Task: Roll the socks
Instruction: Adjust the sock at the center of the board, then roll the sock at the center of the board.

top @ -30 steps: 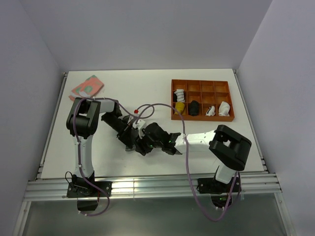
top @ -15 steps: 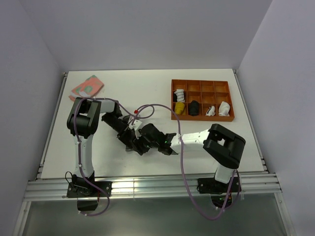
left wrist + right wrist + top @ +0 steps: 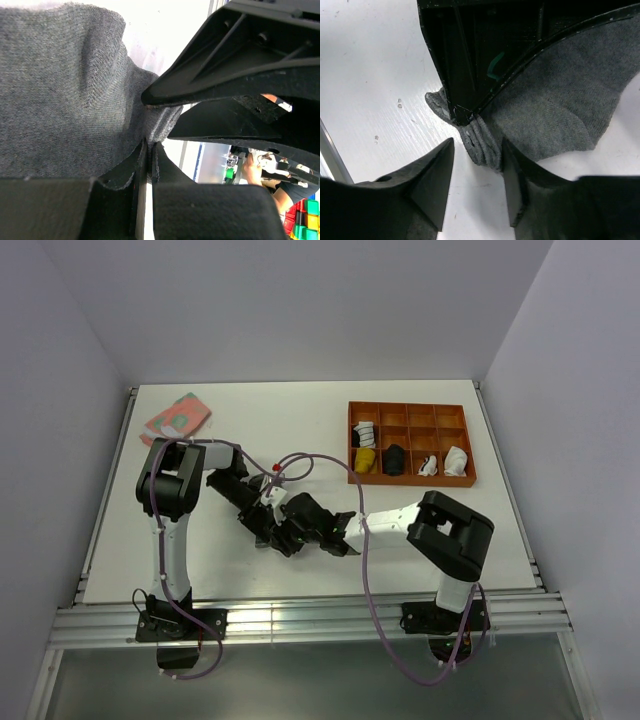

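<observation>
The grey sock (image 3: pixel 60 100) lies on the white table; in the top view the two grippers hide it. My left gripper (image 3: pixel 149 150) is shut on the sock's bunched edge and also shows in the top view (image 3: pixel 272 530). My right gripper (image 3: pixel 477 170) is open, one finger on each side of that bunched edge (image 3: pixel 485 145), right next to the left gripper's fingertip. It also shows in the top view (image 3: pixel 293 533). A white roll with black stripes (image 3: pixel 365 430) sits in the orange tray.
The orange compartment tray (image 3: pixel 410 480) at the back right also holds a yellow bundle (image 3: pixel 367 458), a black bundle (image 3: pixel 395 458) and white bundles. A pink patterned cloth (image 3: pixel 178 416) lies at the back left. A cable loops above the grippers.
My right arm has folded further and its gripper has moved left, closer to the left gripper and the sock's edge. The left gripper has stayed put.
</observation>
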Controlling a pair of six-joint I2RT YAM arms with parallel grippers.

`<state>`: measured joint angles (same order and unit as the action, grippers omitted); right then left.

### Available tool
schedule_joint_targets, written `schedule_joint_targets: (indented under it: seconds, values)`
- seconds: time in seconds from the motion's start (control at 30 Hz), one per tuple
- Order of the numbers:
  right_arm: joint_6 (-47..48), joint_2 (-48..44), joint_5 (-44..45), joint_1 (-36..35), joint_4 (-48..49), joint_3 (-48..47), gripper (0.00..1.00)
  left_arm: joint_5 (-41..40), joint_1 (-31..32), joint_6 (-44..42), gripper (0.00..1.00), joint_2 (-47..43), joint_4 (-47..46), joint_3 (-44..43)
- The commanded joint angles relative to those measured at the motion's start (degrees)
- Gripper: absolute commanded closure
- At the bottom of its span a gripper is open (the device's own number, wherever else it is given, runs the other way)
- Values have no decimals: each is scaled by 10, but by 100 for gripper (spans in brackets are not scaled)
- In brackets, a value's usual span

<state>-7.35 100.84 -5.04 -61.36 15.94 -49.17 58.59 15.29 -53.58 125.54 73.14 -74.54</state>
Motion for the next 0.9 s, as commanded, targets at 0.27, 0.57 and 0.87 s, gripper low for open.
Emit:
schedule_joint_targets:
  seconds: [0.27, 0.57, 0.87]
  values:
    - [-16, 40, 18, 1, 15, -22, 90, 8, -1, -4, 90, 10, -1, -9]
    - [-70, 23, -85, 45, -49, -31, 100, 3, -17, 106, 75, -98, -138, 29]
    - [-114, 36, -193, 77, -187, -99, 100, -115, -47, 303, 67, -265, -432, 135]
